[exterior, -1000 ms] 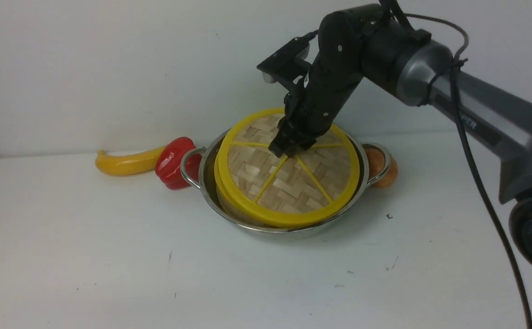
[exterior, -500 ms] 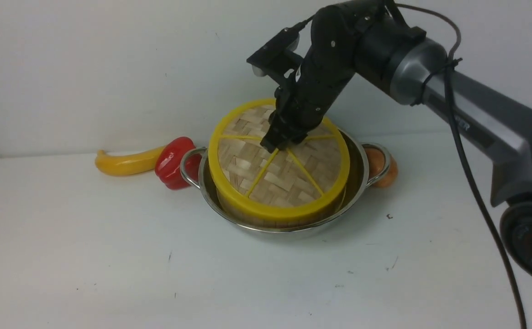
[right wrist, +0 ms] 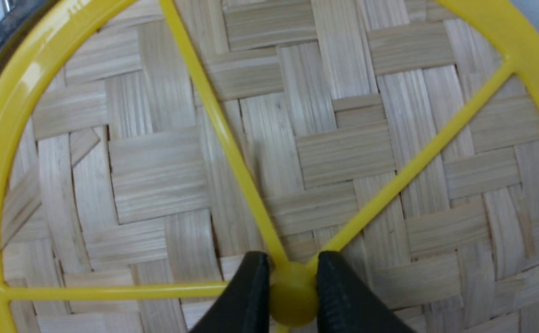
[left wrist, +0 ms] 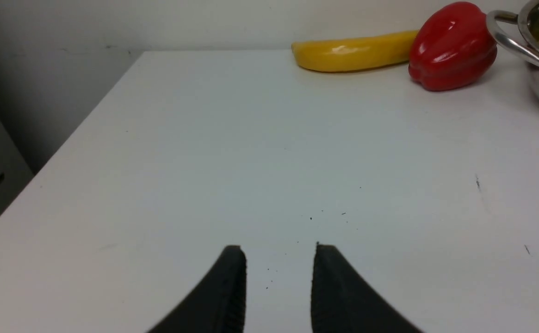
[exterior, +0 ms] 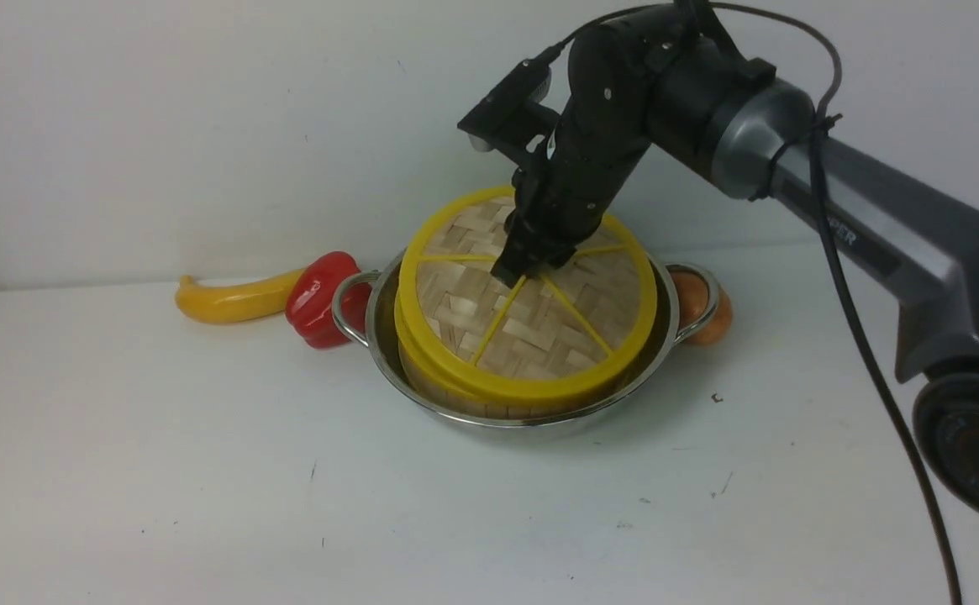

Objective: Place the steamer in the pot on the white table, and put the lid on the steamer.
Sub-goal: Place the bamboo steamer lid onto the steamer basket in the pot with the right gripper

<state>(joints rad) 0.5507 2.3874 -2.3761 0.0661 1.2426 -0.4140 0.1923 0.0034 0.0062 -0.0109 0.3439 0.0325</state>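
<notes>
The pot (exterior: 381, 340) stands on the white table (exterior: 203, 470) with the steamer (exterior: 455, 397) inside it; only the steamer's bamboo wall and yellow rim show. The lid (exterior: 539, 336) lies over the steamer, almost level. My right gripper (exterior: 513, 273) comes down from above and is shut on the lid's centre knob (right wrist: 292, 296), with the fingertips (right wrist: 255, 263) on either side of it. My left gripper (left wrist: 279, 249) is out of the front view. It hovers low over bare table (left wrist: 250, 138), open with nothing between its fingers.
A red pepper (exterior: 317, 298) and a long yellow vegetable (exterior: 233, 298) lie just left of the pot's left handle (exterior: 346, 307). An orange round thing (exterior: 703, 307) sits behind the right handle. The table's left edge (left wrist: 89, 120) drops off near my left gripper.
The lid, held by my right gripper, shifted only slightly over the steamer. The pot and vegetables stayed put.
</notes>
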